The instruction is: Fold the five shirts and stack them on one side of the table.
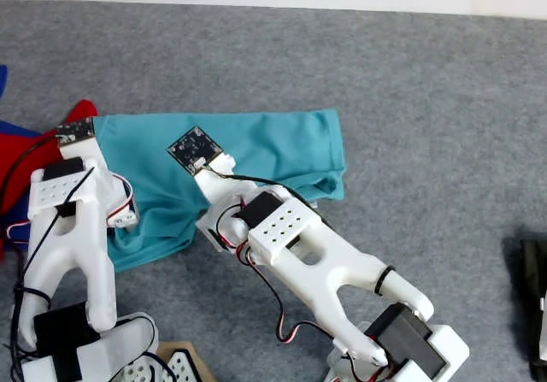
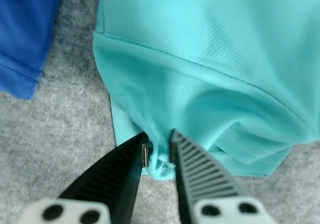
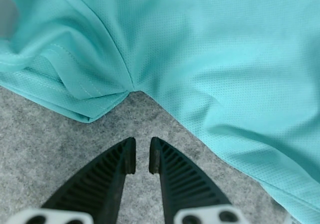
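A teal shirt lies spread and partly bunched on the grey table. My left arm stands over its left end. The left gripper is shut on a bunched hem of the teal shirt, with cloth pinched between the tips. My right arm reaches over the shirt's near edge. The right gripper is shut with nothing in it, hovering over bare table just short of a notch in the teal shirt. A blue shirt lies beside the teal one.
A red shirt and a strip of the blue shirt lie at the table's left edge. A black object sits at the right edge. The grey surface stretches open to the right and at the back.
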